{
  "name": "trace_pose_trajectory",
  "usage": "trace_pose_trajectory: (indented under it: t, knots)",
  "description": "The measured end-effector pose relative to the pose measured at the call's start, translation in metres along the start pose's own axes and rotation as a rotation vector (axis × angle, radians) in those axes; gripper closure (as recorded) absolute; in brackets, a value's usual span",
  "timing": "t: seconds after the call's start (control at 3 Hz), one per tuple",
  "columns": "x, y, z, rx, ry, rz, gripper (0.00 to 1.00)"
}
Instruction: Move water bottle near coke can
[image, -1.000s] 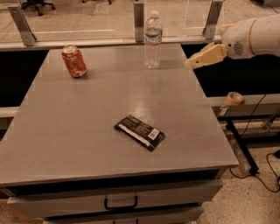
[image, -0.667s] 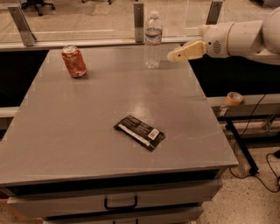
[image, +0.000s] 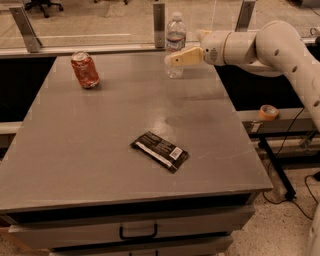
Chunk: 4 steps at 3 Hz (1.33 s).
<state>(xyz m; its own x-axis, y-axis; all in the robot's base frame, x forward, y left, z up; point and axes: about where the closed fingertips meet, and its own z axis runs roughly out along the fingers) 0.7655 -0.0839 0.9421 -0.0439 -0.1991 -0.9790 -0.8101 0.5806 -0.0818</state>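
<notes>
The water bottle (image: 175, 34), clear with a white cap, stands upright at the far edge of the grey table (image: 100, 130), right of centre. My gripper (image: 171, 57) reaches in from the right at the bottle's mid height. One tan finger (image: 182, 57) crosses in front of the bottle; the other is hidden behind it. The gripper looks open around the bottle and the bottle stands on the table. The red coke can (image: 85, 70) stands at the far left of the table, well apart from the bottle.
A flat black snack wrapper (image: 160, 151) lies near the table's middle front. Metal posts and a glass rail run behind the far edge. A tape roll (image: 269, 111) sits on a ledge to the right. A drawer handle (image: 138, 232) is below.
My gripper has moved left from beyond the table's right edge to the bottle. The bottle, can and wrapper have not moved.
</notes>
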Motion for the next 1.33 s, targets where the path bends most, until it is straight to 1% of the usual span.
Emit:
trace_pose_trajectory:
  t: [0.33, 0.67, 1.0, 1.33]
  knots:
    - [0.009, -0.011, 0.029, 0.005, -0.04, 0.015, 0.17]
    - [0.011, -0.014, 0.046, -0.008, -0.071, 0.016, 0.41]
    - [-0.012, -0.009, 0.056, -0.047, -0.091, -0.051, 0.64]
    - [-0.062, 0.023, 0.066, -0.213, -0.214, -0.034, 0.95]
